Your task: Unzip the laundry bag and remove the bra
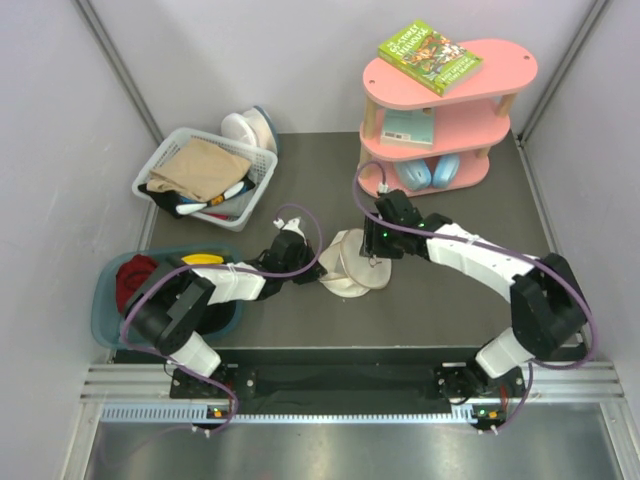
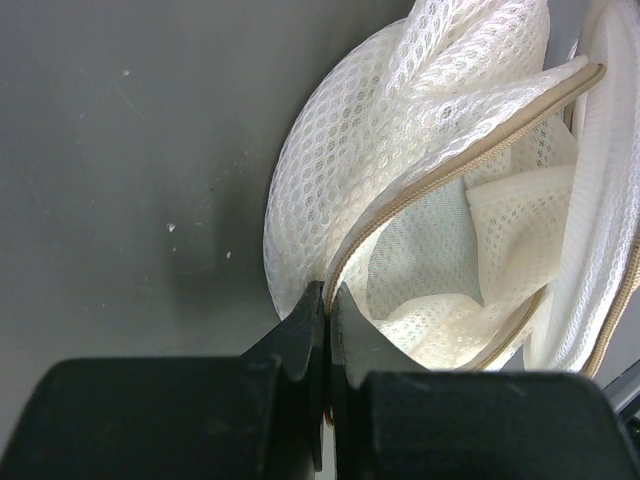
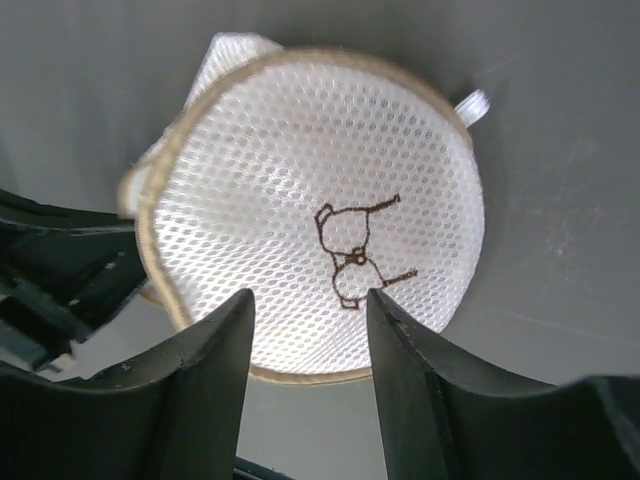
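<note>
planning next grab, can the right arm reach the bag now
Probably yes: the open right pincer hangs right over the bag, nothing between; the left pincer pinches only its rim.

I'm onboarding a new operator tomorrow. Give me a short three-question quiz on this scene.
1. True or false: the right end effector is clamped on the laundry bag.
2. On which level of the pink shelf does the green book lie? A) top B) middle C) bottom
3. Fill in: the left end effector is shut on the bag's tan ____ rim.
Key: 1 false, it stands open; 2 A; 3 zipper.
</note>
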Controlling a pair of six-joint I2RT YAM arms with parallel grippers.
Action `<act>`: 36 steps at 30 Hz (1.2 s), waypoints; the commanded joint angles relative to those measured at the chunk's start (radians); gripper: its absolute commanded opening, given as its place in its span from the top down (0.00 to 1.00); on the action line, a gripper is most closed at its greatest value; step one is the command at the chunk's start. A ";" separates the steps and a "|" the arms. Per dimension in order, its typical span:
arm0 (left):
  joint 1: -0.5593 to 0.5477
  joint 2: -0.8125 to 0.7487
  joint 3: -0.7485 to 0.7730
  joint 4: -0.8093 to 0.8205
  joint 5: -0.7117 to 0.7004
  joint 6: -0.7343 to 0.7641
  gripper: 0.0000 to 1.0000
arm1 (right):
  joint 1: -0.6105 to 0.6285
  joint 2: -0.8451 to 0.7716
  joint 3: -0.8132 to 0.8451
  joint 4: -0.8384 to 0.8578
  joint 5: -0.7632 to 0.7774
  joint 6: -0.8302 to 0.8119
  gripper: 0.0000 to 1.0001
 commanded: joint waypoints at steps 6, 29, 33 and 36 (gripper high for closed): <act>-0.006 0.012 0.006 0.043 0.021 -0.003 1.00 | 0.097 0.160 0.061 0.148 -0.129 0.005 0.52; -0.006 -0.216 0.010 -0.223 -0.096 0.031 0.33 | 0.135 0.315 0.067 0.198 -0.129 0.027 0.48; -0.006 -0.348 -0.006 -0.395 -0.181 0.019 0.22 | 0.132 0.329 0.077 0.199 -0.129 0.019 0.48; -0.004 -0.457 -0.003 -0.517 -0.259 0.014 0.15 | 0.132 0.332 0.100 0.184 -0.142 -0.007 0.47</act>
